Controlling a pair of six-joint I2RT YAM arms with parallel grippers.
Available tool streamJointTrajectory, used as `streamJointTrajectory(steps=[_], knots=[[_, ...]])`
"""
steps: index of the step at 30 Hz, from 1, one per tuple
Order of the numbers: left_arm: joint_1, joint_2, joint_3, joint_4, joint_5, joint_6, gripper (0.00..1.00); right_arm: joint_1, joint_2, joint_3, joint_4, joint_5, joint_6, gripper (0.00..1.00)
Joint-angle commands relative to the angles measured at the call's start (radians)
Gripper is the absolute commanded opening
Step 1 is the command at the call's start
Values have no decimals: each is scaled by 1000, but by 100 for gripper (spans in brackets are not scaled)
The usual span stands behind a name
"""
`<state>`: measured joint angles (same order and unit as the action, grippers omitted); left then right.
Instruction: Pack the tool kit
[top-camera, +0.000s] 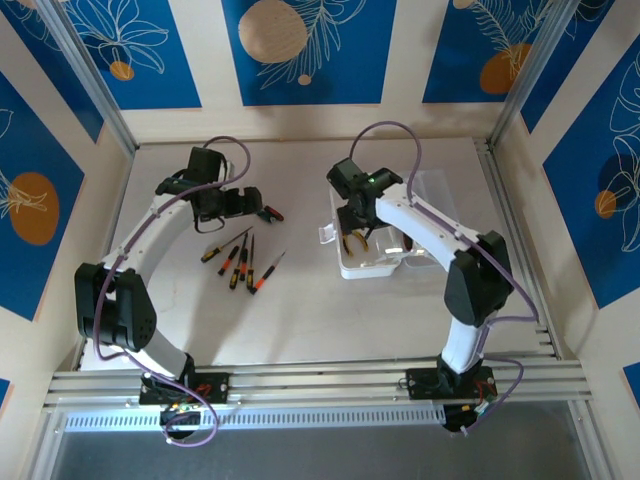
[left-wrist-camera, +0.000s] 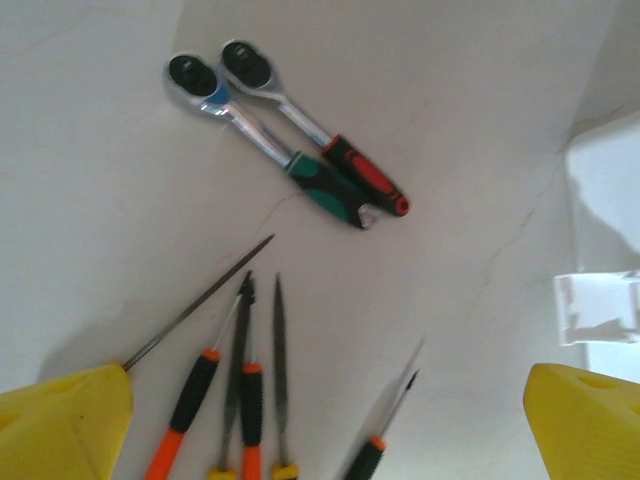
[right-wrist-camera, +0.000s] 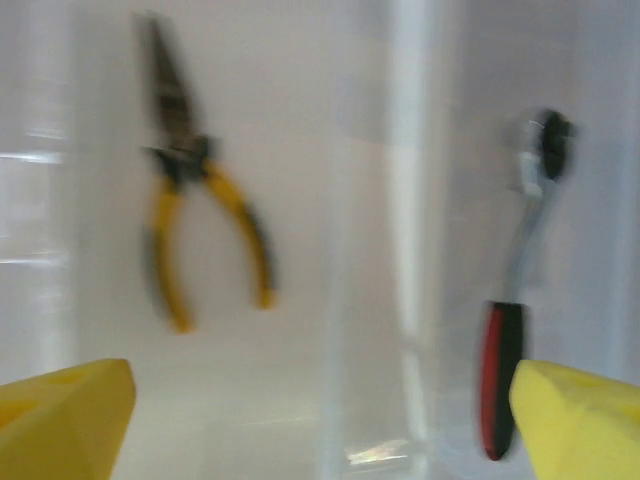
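Hovering over the translucent case (top-camera: 372, 268) on the table's right side, the right gripper (right-wrist-camera: 320, 400) has its fingers spread wide and empty, with yellow-handled pliers (right-wrist-camera: 200, 215) lying inside the case below it. The left gripper (left-wrist-camera: 330, 410), equally spread and holding nothing, hangs above the screwdrivers (left-wrist-camera: 250, 410). They lie so close together that a careless pinch could catch two or roll one away. Two ratchet wrenches (left-wrist-camera: 365, 178) lie touching each other beyond them. The table (top-camera: 300, 320) is pale and smooth, walled by blue leaf-print panels (top-camera: 310, 50).
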<state>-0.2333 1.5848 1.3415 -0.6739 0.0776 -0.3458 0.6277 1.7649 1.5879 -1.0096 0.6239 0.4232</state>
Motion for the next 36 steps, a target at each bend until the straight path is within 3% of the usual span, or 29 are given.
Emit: streamJointTrajectory(steps=[1,6,11,15,30,36], knots=[[2,32,-15,-125,-105,60,100,23,-86,-3,135,-252,-82,99],[13,67,-90,-125,-192,67,98,24,-93,-15,176,-351,-87,99],[44,104,-131,-95,-228,64,74,24,-76,-23,171,-371,-86,99],[68,149,-120,-103,-265,88,63,20,-77,-36,175,-378,-80,99],[114,322,-78,-75,-263,142,60,-3,-76,-48,170,-386,-68,99],[122,384,-44,-78,-239,153,45,-9,-78,-51,167,-383,-65,99]])
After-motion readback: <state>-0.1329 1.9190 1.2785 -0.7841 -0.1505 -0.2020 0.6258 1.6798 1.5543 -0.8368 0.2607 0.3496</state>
